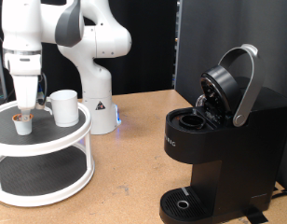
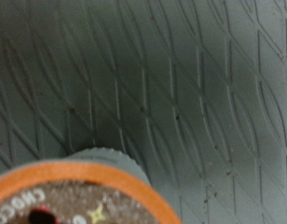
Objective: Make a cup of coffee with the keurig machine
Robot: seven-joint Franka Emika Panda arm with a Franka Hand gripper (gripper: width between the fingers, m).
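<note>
Exterior view: the gripper (image 1: 27,105) hangs from the white arm over the upper tier of a round two-tier white stand (image 1: 46,147) at the exterior view's left, directly above a small white pod (image 1: 24,123) with a brown top; whether the fingers are spread or closed, and whether they touch the pod, cannot be told at this size. The cup (image 1: 64,106), white, stands on the same tier just beside the pod, toward the exterior view's right, apart from the gripper. The arm's base (image 1: 100,110) rises behind the stand on a brown table (image 1: 134,154). The keurig machine (image 1: 213,154), black, occupies the exterior view's right, well apart from the stand; its lid (image 1: 223,86) is raised and tilted back, the silver-grey handle band (image 1: 244,84) arched over it, the pod chamber (image 1: 192,119) exposed. Its round base plate (image 1: 184,203) sits at the exterior view's bottom. Wrist view: a dark ribbed mat (image 2: 171,84) fills most of the picture; an orange-rimmed round top (image 2: 74,198) with a dark speckled centre shows close up at one edge. No fingers are visible here.
</note>
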